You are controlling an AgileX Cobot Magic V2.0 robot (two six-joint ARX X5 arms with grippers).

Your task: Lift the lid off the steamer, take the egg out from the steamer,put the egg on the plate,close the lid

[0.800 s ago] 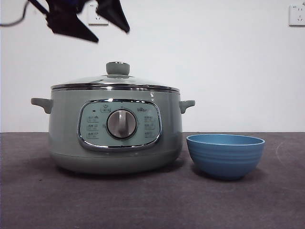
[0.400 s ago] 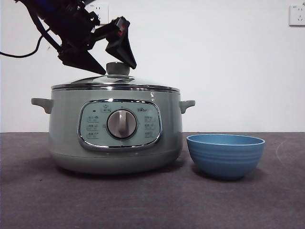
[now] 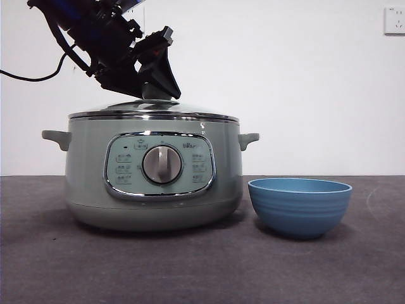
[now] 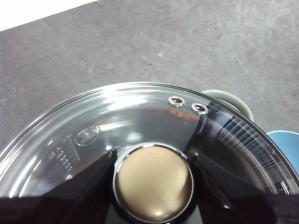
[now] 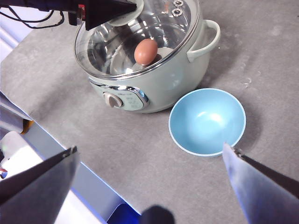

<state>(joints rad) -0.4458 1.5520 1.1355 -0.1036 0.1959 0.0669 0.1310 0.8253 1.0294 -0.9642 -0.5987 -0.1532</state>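
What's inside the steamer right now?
Through the closed glass lid, one brown egg sits inside the steamer. What it rests on is hidden by glare; left gripper straddles the knob.

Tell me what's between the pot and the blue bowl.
Nothing: only bare grey tabletop separates the pot from the bowl, seen in the front view.

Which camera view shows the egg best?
The right wrist view: the egg shows brown and whole through the glass lid inside the steamer. The front view hides it behind the steamer's wall. The left wrist view shows lid and knob but no clear egg.
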